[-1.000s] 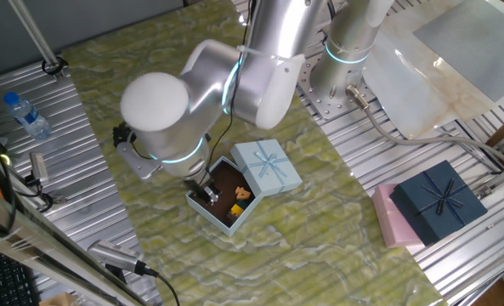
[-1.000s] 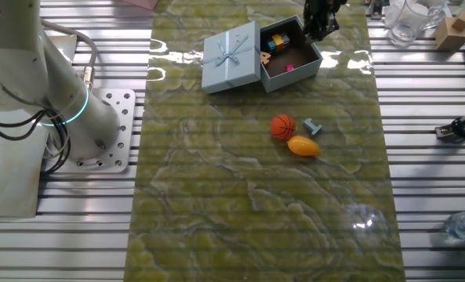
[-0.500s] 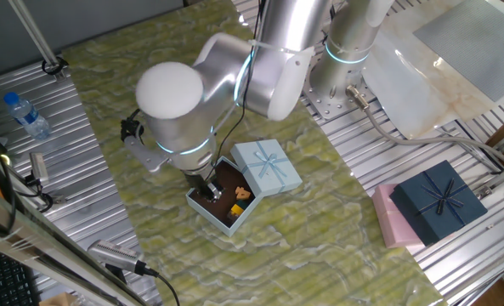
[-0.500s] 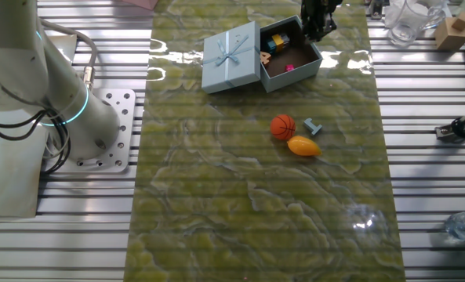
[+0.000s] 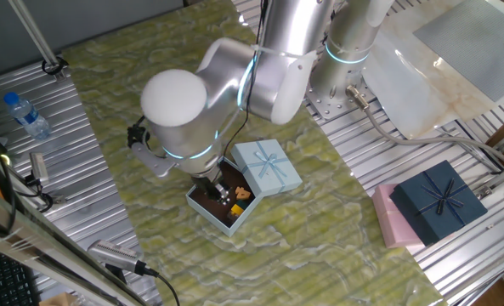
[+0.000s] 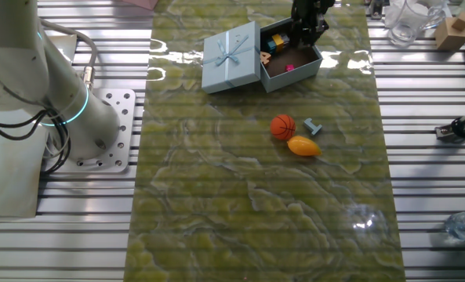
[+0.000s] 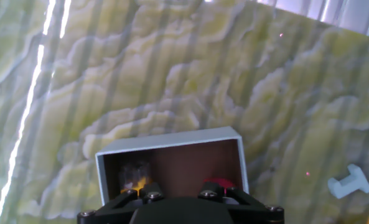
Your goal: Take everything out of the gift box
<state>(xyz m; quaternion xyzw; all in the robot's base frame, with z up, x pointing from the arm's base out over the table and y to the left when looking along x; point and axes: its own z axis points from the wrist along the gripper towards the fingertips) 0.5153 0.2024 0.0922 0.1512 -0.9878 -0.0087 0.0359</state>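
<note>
Standing by the green marbled mat [image 6: 256, 196], the closest things to me are the orange basketball [image 6: 283, 127], the yellow-orange mango toy [image 6: 303, 146] just beside it, and a small pale-blue T-shaped piece [image 6: 314, 126] near both, all lying on the mat well apart from the box. Farther back sits the pale-blue gift box [image 6: 292, 56], open, its dark brown inside showing a magenta piece [image 6: 289, 68] and some yellow and orange bits [image 6: 274, 43]. Its lid [image 6: 230, 56], topped with a ribbon bow, rests tilted against the box's side. The gripper [image 6: 307, 27] reaches down into the box from above; I cannot tell whether its fingers are apart or together, since the hand view shows only the gripper body over the box's inside. From the other side, a dark navy box [image 5: 437, 202] with a bow sits on a pink box [image 5: 387, 216] on the slatted table [image 5: 82, 170], and a water bottle [image 5: 26, 115] lies far off. No writing is readable anywhere.
</note>
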